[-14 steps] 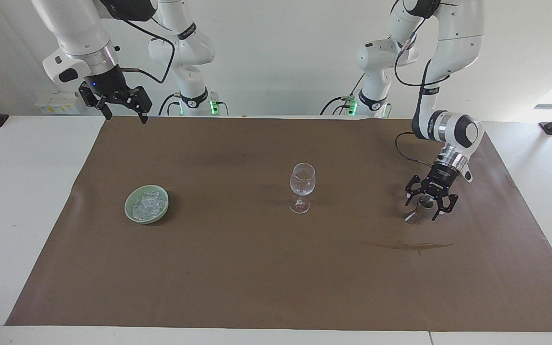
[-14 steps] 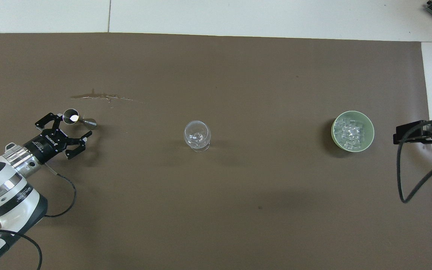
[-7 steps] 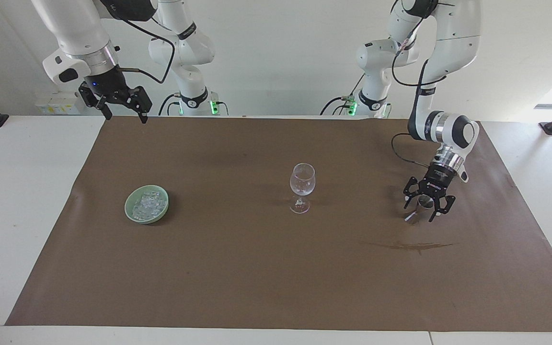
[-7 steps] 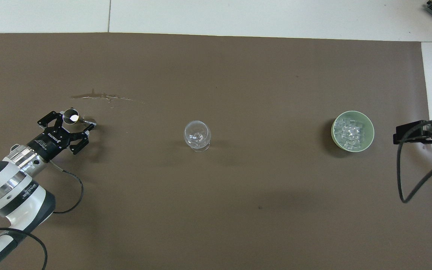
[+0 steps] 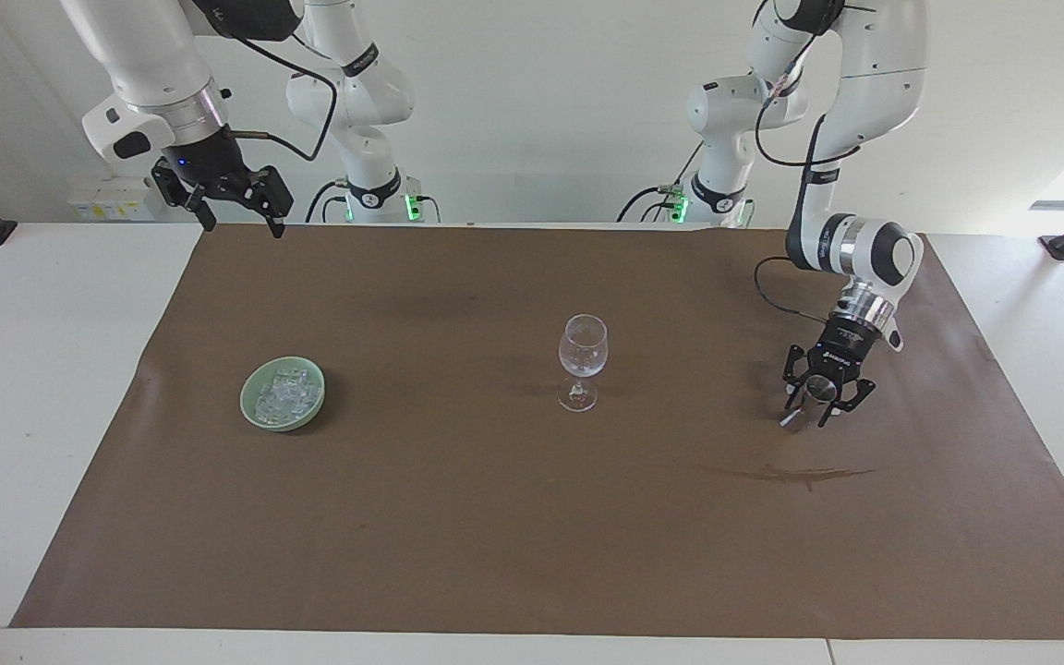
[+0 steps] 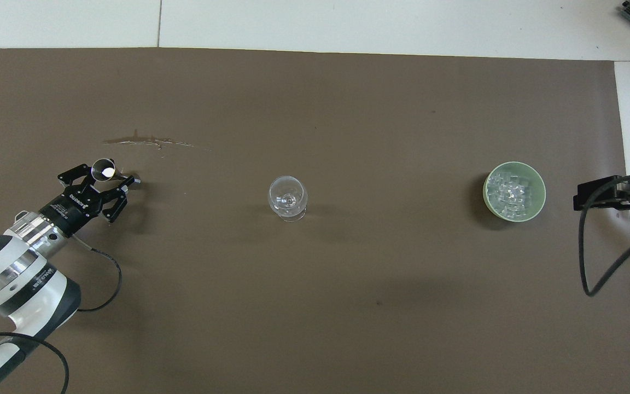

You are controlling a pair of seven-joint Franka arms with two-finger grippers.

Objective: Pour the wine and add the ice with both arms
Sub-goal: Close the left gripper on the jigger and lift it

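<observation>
White lettering, apparently "ROBOTIQ", is printed on the black body of the left end effector [image 6: 101,183], beside the metal cup [image 6: 103,169]. No other text is legible.

worktop [image 5: 52,388]: white
paper sheet [image 5: 495,517]: plain brown, with one dark wet streak [image 5: 786,475]
bowl [image 5: 252,413]: pale green
ice [image 5: 284,392]: clear, with white glints
wine glass [image 5: 582,351]: clear, see-through
small metal cup [image 6: 103,169]: shiny silver
arms [image 5: 874,74]: white, with silver rings and black cables
left hand [image 5: 816,407]: black
right hand [image 5: 232,224]: black
</observation>
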